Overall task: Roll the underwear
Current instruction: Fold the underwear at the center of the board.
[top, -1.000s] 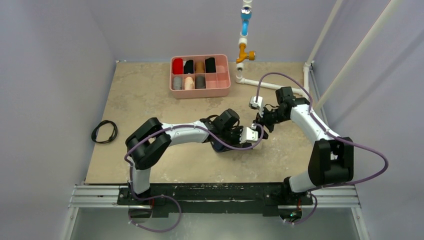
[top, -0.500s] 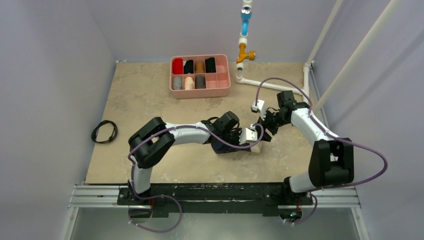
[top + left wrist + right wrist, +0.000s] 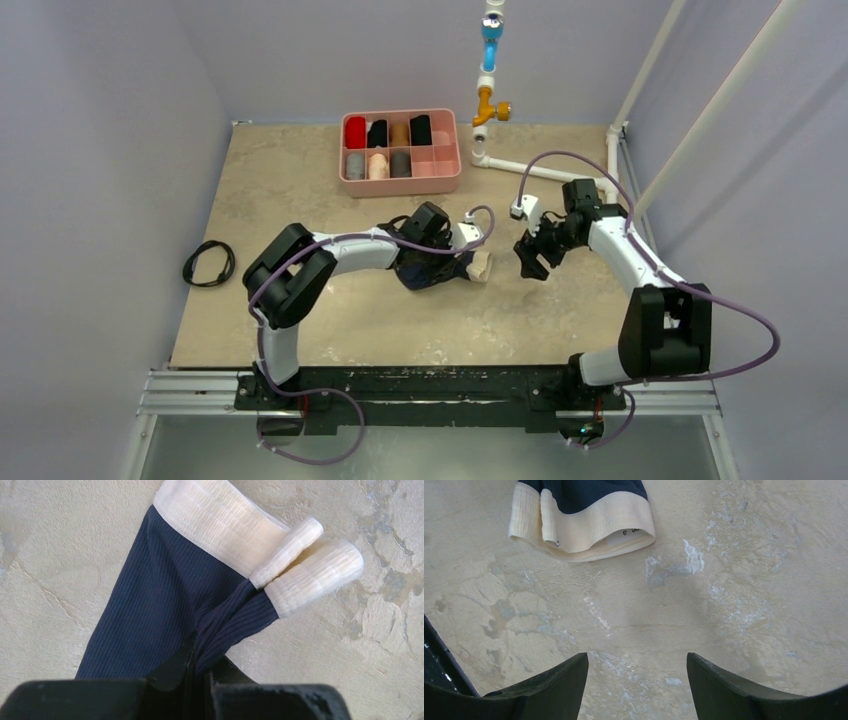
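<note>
The underwear (image 3: 446,270) is navy blue with a cream band (image 3: 481,265) and lies mid-table, partly folded. In the left wrist view the underwear (image 3: 150,605) stretches away from me, its cream band (image 3: 225,525) doubled over at the far end. My left gripper (image 3: 200,655) is shut on a bunched fold of the navy fabric; from above the left gripper (image 3: 432,268) sits over the cloth. My right gripper (image 3: 530,262) hovers just right of the band, open, with nothing between its fingers. In its own view the right gripper (image 3: 637,662) faces bare table, with the underwear (image 3: 579,515) ahead of it.
A pink tray (image 3: 447,170) of rolled fabrics stands at the back centre. A black cable loop (image 3: 209,263) lies near the left table edge. White pipes (image 3: 520,168) with a coloured fitting run along the back right.
My left arm has drawn the underwear back and to the left. The right gripper, close against the garment before, now stands apart from it to the right, still open.
</note>
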`<state>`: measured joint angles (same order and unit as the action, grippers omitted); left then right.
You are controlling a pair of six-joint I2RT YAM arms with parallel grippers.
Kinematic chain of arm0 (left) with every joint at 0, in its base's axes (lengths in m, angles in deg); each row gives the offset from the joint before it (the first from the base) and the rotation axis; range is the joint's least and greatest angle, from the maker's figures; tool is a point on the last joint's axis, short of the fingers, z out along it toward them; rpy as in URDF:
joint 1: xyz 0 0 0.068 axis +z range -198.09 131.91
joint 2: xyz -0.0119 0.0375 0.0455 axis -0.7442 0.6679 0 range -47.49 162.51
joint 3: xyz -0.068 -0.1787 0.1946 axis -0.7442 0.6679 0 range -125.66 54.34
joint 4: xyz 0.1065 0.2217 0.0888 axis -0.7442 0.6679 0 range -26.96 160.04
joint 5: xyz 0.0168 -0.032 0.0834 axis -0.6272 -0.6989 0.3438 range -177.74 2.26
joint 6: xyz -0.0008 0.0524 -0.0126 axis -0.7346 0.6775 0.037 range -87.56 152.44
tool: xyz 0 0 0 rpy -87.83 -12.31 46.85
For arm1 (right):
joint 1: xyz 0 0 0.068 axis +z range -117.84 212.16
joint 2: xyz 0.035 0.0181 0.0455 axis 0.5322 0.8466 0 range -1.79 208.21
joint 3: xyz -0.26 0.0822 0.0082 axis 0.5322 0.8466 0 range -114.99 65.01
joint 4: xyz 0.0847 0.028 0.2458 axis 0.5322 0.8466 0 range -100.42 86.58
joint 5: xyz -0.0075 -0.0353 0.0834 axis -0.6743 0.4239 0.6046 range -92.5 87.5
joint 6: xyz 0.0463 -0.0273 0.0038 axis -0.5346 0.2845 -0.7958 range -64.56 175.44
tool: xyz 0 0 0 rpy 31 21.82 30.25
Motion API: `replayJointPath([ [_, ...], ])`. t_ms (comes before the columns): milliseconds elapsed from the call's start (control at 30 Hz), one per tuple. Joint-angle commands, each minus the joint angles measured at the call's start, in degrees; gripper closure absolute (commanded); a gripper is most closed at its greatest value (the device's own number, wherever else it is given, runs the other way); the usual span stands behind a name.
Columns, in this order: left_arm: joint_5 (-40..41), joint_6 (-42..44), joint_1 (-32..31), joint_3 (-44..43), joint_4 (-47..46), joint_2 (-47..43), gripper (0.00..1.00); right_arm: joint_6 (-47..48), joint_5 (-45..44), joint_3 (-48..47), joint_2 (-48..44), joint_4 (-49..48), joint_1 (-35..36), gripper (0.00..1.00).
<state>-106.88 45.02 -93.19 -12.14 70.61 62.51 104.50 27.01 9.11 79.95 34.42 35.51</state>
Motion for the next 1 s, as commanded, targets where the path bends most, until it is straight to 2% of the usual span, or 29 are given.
replayJointPath([
  [0, -0.5, -1.0, 1.0, 2.3, 1.9, -2.5, 1.00, 2.0, 5.1, -2.2, -1.1, 1.7, 0.1, 0.28],
  [300, -13.8, -0.5, 5.6, 2.2, 6.3, -4.0, 1.00, 5.8, 19.2, -2.5, 4.6, 0.6, 2.4, 0.26],
  [500, -18.2, -1.1, 7.6, -0.4, 9.3, -1.7, 1.00, 2.3, 23.2, 0.4, 4.1, -8.5, 6.9, 0.27],
  [700, -21.0, -1.5, 9.1, -4.0, 11.9, 0.5, 1.00, -1.9, 22.7, 5.4, 1.2, -18.7, 11.5, 0.26],
  [967, -23.8, -1.6, 9.4, -5.6, 13.4, 2.9, 1.00, -1.0, 19.5, 9.5, 1.4, -26.4, 15.4, 0.26],
])
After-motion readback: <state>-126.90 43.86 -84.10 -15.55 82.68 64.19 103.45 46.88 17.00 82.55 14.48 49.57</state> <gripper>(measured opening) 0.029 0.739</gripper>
